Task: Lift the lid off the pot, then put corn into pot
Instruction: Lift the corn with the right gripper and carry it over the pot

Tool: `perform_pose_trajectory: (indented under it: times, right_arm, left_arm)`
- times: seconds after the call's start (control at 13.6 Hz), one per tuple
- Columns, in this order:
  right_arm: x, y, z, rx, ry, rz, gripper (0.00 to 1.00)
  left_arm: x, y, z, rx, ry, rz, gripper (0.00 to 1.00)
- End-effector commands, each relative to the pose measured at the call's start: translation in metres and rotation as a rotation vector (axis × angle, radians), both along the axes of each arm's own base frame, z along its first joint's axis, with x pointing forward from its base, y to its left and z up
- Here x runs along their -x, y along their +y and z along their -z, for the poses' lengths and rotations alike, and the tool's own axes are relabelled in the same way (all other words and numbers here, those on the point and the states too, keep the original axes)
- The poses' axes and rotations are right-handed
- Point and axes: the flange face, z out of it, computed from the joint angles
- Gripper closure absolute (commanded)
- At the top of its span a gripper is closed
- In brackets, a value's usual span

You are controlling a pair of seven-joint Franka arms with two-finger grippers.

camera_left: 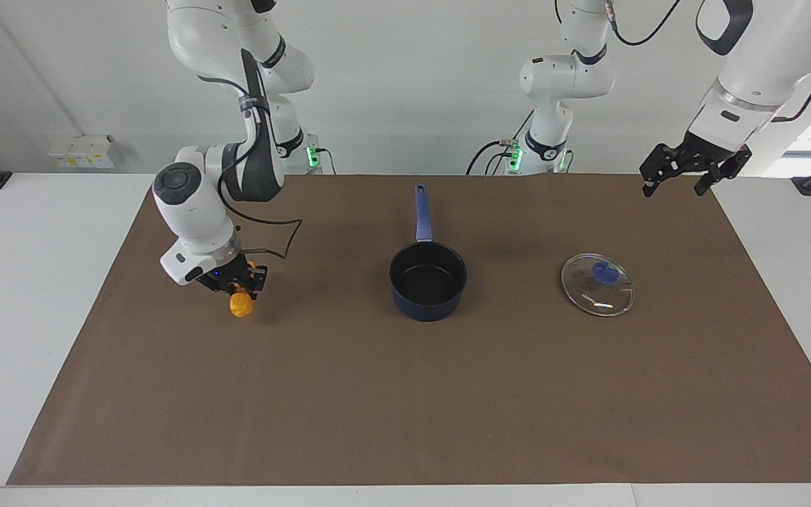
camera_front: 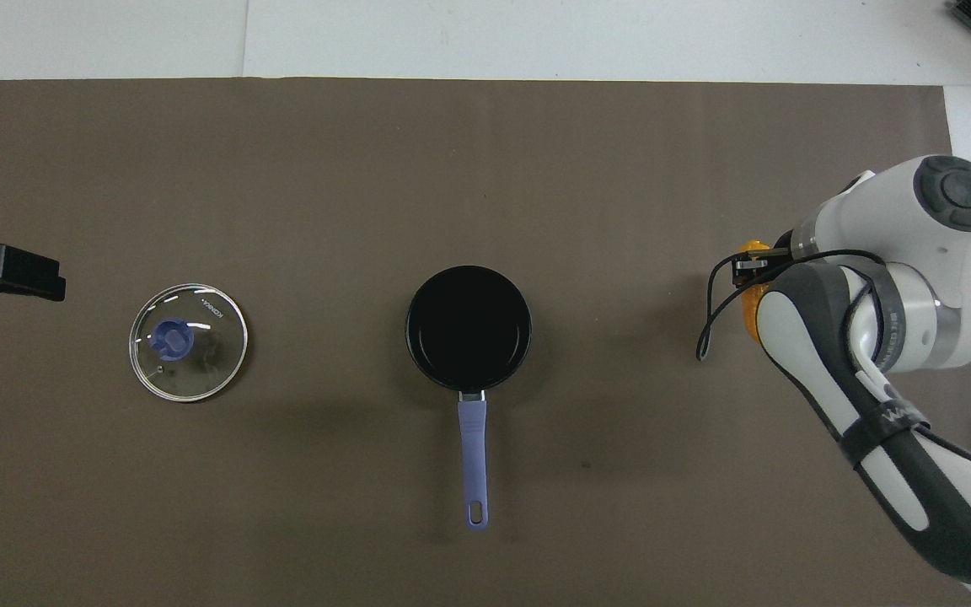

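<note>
Reading my facing view: right hand (camera_left: 238,284) clamped on corn (camera_left: 240,305), cob raised just off mat (camera_left: 377,408) at pot's 9 o'clock. Pot (camera_left: 427,280) mid-counter, uncovered, handle at 12 o'clock toward robots. Lid (camera_left: 598,284) flat on mat at pot's 3 o'clock. My left hand (camera_left: 683,172) waits high to the right of lid, fingers apart.

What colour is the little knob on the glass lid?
Blue. The knob sits at the centre of the clear lid, best seen in the overhead view.
</note>
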Motion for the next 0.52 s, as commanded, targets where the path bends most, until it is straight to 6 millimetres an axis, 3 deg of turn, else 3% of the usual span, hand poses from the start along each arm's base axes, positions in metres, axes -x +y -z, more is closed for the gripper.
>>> perform_pose_trajectory:
  times: [0.0,0.07,0.22,0.44]
  right_arm:
    - [-0.013,0.052,-0.054,0.024,-0.021,0.035,1.00]
    - [-0.017,0.084,-0.060,0.046,-0.012,0.022,1.00]
    - [-0.025,0.120,-0.077,0.048,-0.001,0.073,1.00]
    - [-0.028,0.195,-0.091,0.019,-0.035,0.126,1.00]
  left_arm:
    - [0.006,-0.002,0.000,0.014,-0.017,0.017,0.00]
    - [0.006,-0.003,-0.001,0.014,-0.018,0.017,0.00]
    - [0.006,-0.003,-0.001,0.014,-0.018,0.018,0.00]
    - [0.006,-0.003,0.000,0.016,-0.017,0.018,0.00]
